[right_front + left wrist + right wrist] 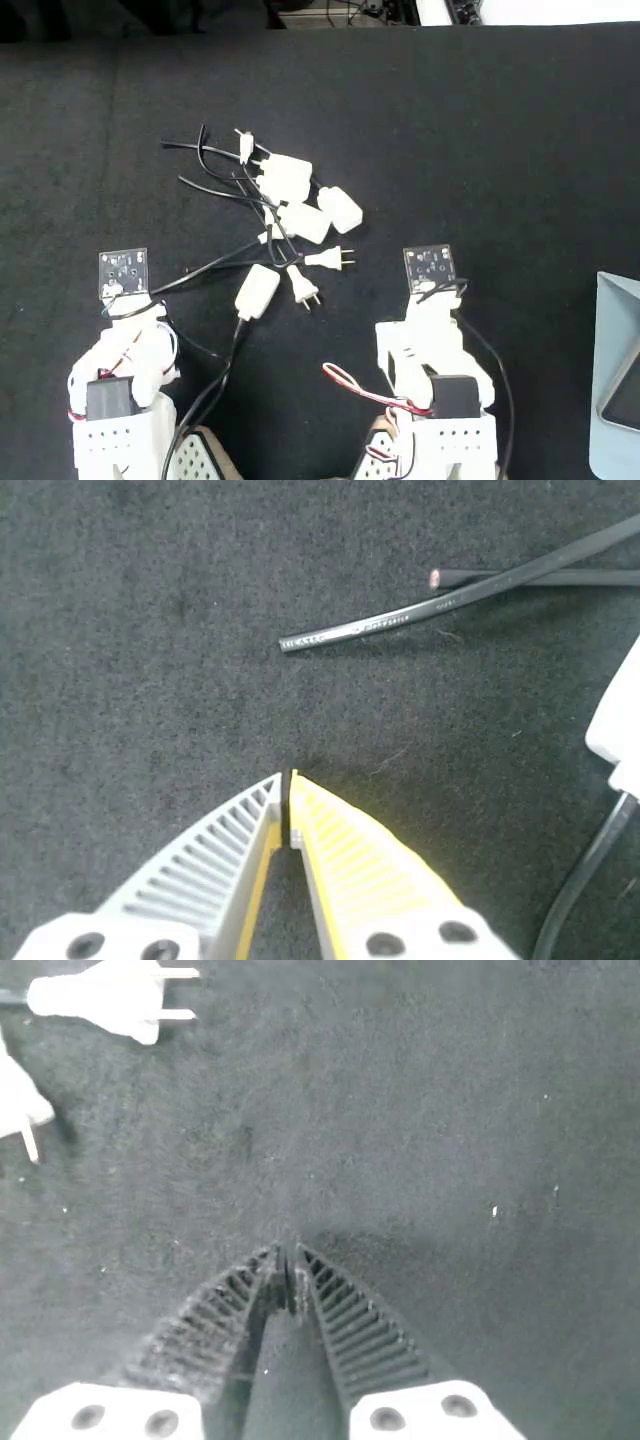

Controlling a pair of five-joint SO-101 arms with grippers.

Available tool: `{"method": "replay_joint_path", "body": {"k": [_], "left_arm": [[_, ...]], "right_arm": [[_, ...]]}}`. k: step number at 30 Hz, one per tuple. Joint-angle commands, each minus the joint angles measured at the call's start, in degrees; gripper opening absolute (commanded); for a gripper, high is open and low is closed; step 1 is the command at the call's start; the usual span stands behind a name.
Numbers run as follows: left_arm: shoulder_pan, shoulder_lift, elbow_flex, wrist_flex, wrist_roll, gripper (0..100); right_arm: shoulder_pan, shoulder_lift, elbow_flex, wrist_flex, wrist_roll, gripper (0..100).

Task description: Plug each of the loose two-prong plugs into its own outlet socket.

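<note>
Both arms are sitting folded low at the near edge of the worktop (520, 120), which is covered in black, felt-like cloth. The left gripper (289, 777) is pointing down at bare cloth, its ribbed wedge fingers (350, 870), one grey and one yellow, clenched tip to tip on nothing. A cut black cable (400, 620) is lying just ahead of it. The right gripper (290, 1252) is clenched and empty too. Two white two-prong plugs (105, 995) are lying loose ahead of it, toward the left arm's side, near a tangle of blocky white sockets (290, 178).
</note>
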Motion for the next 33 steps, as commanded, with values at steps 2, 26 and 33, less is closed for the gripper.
{"method": "replay_joint_path", "body": {"k": [2,26,33], "left_arm": [[-0.3,-0.4,-1.0,-1.6,-0.3,3],[-0.2,-0.4,1.1,-2.5,-0.3,3],[-0.2,-0.4,1.1,-2.5,-0.3,3]], "right_arm": [[0.4,-4.2,-4.8,-6.8,17.9,1.5],[-26.3,57.0,-51.0,-7.5,7.5,10.6],[-30.3,80.6,-63.4,-7.4,2.5,10.6]]}}
